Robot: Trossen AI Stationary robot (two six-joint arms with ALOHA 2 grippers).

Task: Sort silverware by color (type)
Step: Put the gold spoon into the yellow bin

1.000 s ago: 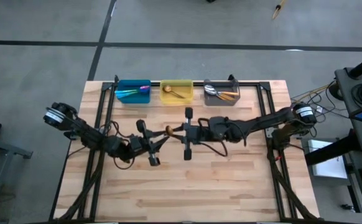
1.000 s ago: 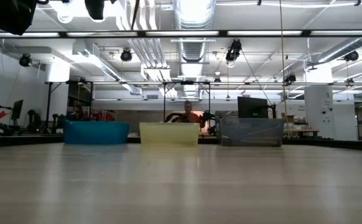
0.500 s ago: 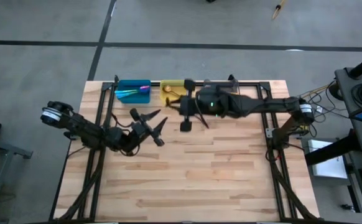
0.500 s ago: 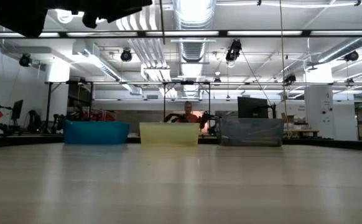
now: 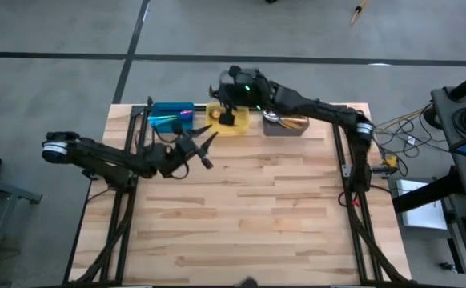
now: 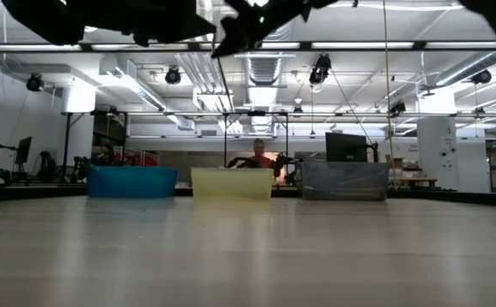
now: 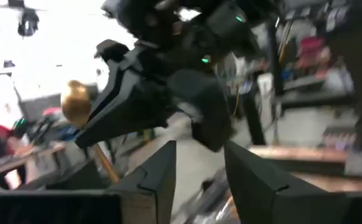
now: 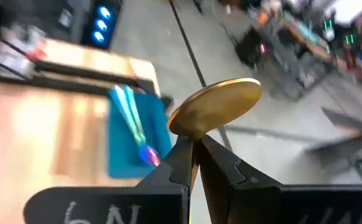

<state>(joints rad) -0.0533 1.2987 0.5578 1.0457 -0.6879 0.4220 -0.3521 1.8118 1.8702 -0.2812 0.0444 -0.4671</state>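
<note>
Wooden table (image 5: 241, 216), right end effector (image 8: 196, 149) pinching gold spoon (image 8: 215, 107), bowl outward

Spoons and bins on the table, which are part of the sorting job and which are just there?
Job:
gold spoon in right gripper
teal-handled spoons
orange-handled spoons

Just there:
blue bin
yellow bin
gray bin
left gripper, empty

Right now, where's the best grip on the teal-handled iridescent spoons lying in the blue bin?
Take one of the iridescent purple-blue spoons by its teal handle, coming straight down: they lie flat in the open-topped blue plastic bin, whose walls block the sides.
</note>
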